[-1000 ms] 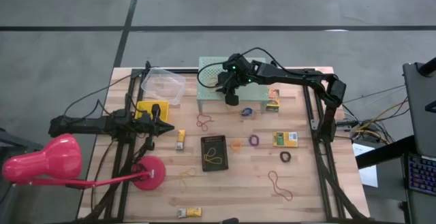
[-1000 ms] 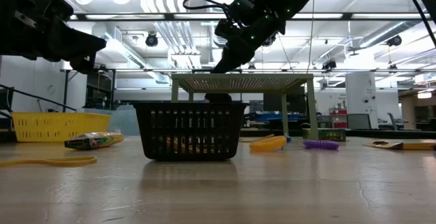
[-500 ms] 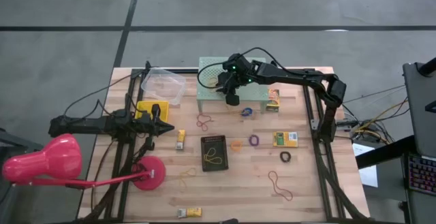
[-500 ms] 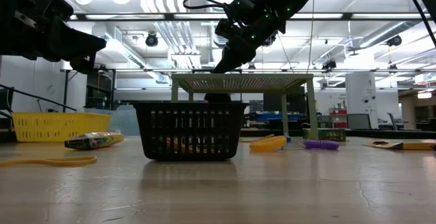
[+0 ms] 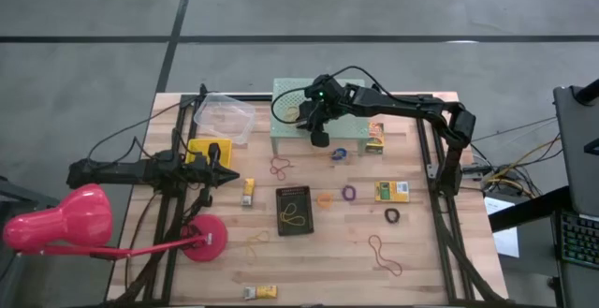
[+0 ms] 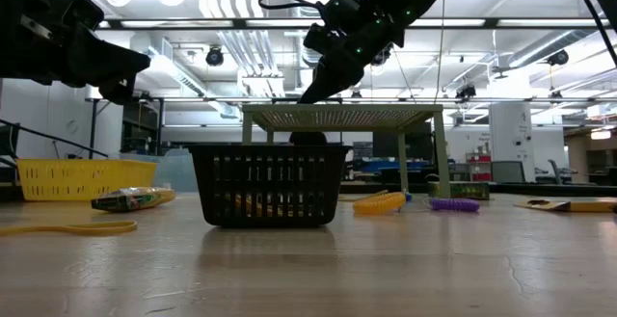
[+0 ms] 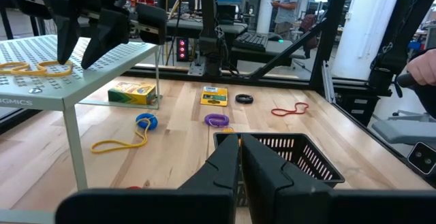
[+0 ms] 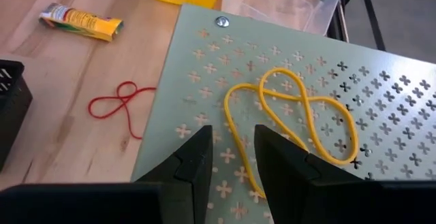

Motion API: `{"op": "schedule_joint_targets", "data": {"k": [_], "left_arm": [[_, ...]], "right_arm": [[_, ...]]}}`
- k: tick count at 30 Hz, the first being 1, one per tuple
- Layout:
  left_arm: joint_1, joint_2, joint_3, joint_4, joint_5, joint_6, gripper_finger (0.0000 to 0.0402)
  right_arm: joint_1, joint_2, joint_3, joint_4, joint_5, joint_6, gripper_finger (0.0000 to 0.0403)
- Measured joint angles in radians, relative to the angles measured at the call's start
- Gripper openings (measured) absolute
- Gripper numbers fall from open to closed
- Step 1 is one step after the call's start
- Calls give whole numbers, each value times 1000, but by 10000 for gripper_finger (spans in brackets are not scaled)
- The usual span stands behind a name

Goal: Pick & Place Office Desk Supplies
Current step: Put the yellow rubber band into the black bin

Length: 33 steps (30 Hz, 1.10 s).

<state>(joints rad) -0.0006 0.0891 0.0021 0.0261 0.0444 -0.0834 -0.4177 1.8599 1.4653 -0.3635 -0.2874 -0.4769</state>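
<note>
Above the mint-green stand (image 5: pixel 299 111), nothing has moved in the last second: the right gripper (image 8: pixel 234 157) still hovers, jaws narrowly parted and empty, over 1 yellow rubber band (image 8: pixel 293 115), so the pick remains pending.

Wooden table (image 5: pixel 421 271), mint stand (image 5: pixel 285 140), black basket (image 5: pixel 294 211), pink lamp (image 5: pixel 56 222)
</note>
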Motion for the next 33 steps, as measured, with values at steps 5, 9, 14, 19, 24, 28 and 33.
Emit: {"op": "schedule_joint_targets", "data": {"k": [5,9,14,19,24,28,33], "left_arm": [[0,0,0,0,0,0,23],[0,0,0,0,0,0,23],[0,0,0,0,0,0,23],[0,0,0,0,0,0,23],[0,0,0,0,0,0,23],[0,0,0,0,0,0,23],[0,0,0,0,0,0,23]], "right_arm": [[1,-1,-1,-1,0,-9,109],[4,-1,-5,-3,19,-39,99],[9,-1,-6,-16,44,-61,68],[10,-1,-7,-25,47,-63,37],[10,-1,-7,-26,47,-76,11],[10,-1,-8,-26,48,-76,8],[10,-1,-7,-21,51,-73,8]]}}
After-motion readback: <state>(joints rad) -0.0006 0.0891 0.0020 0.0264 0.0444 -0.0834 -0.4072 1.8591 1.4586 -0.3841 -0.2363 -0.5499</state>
